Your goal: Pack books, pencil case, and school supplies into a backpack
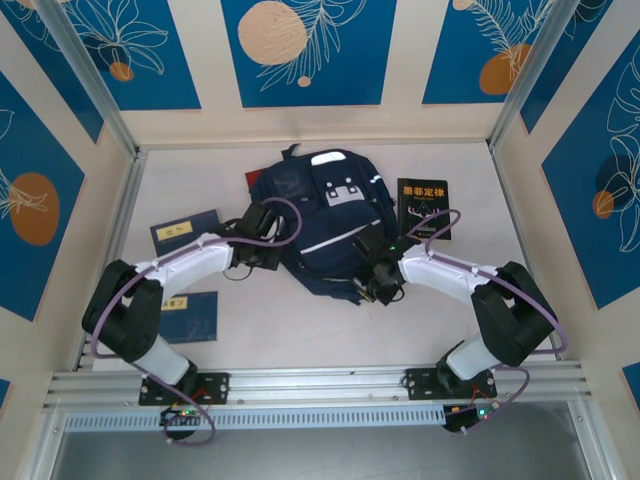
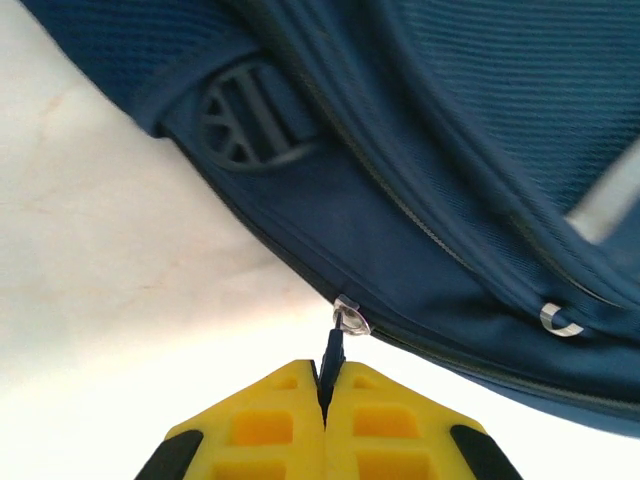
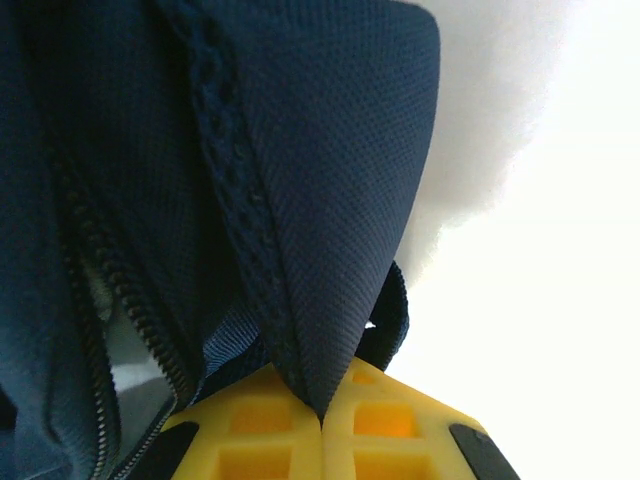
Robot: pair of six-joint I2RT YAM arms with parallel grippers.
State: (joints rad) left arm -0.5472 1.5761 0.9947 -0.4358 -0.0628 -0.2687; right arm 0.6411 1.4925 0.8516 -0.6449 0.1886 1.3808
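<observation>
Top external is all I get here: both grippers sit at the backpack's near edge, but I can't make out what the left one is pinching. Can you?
Observer: Left wrist view: the left gripper is shut on the dark zipper pull hanging from a metal slider on the backpack.
Operator: And the right one?
Observer: The right gripper is shut on a fabric fold of the backpack's edge.
Operator: Zipper open there?
Observer: Zipper teeth beside that fold look parted, with a pale gap.
</observation>
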